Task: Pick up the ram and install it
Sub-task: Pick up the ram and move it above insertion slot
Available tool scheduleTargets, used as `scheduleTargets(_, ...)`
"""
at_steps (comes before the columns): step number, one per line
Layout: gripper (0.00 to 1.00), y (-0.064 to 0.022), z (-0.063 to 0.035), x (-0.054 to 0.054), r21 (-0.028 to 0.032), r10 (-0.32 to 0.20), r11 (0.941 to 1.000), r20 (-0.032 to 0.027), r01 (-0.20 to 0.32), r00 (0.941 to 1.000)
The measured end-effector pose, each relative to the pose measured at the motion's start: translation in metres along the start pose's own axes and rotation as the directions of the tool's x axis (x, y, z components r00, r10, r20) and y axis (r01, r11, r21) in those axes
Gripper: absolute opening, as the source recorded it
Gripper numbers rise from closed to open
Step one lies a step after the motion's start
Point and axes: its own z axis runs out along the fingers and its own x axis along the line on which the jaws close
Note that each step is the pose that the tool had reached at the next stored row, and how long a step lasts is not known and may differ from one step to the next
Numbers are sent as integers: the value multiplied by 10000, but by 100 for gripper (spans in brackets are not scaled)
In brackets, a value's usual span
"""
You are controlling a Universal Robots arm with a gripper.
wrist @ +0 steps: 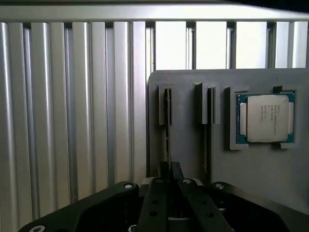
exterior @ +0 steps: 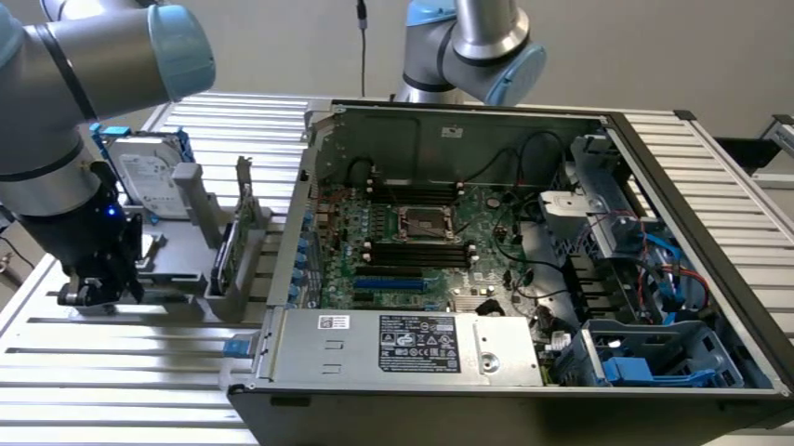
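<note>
Grey plastic is what you are working over: the holder (exterior: 186, 195) stands on the ribbed metal table (exterior: 112, 372) at about nine o'clock in the exterior view. Your claw (exterior: 93, 288) is down at the end of that holder farthest from the computer case (exterior: 422, 139). The hard drive (exterior: 139, 177), in its blue frame, stands at roughly one o'clock from the claw.

From the wrist view, the ram (wrist: 167, 121) stands on edge in one of the holder's narrow slots (wrist: 164, 104), so you see only a thin dark line. The claw (wrist: 172, 169) is opening at that edge, its two dark fingers (wrist: 155, 203) parting to let go of the stick from either side. The ram is seated in its slot, not lifted clear of it. A second narrow slot (wrist: 208, 108) lies just beside the first, and beyond it the square silver processor (wrist: 267, 117) lies flat in its own pocket of the holder (wrist: 193, 159), well apart from the claw.

The case lies open at about three o'clock from the claw. Its green motherboard (exterior: 429, 200) faces up, with black slots (exterior: 416, 251) running across the board near its centre. The silver power supply (exterior: 410, 344) sits along the case's edge at six o'clock.
</note>
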Motion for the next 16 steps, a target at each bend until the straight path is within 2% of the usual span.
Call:
scheduleTargets(4,14,6,-137,0,-27,1,10000,0,-1,10000)
scheduleTargets(11,14,10,-453,0,-61,1,10000,-24,-1,10000)
scheduleTargets(16,14,-65,-685,-8,-66,2,10000,-29,-2,10000)
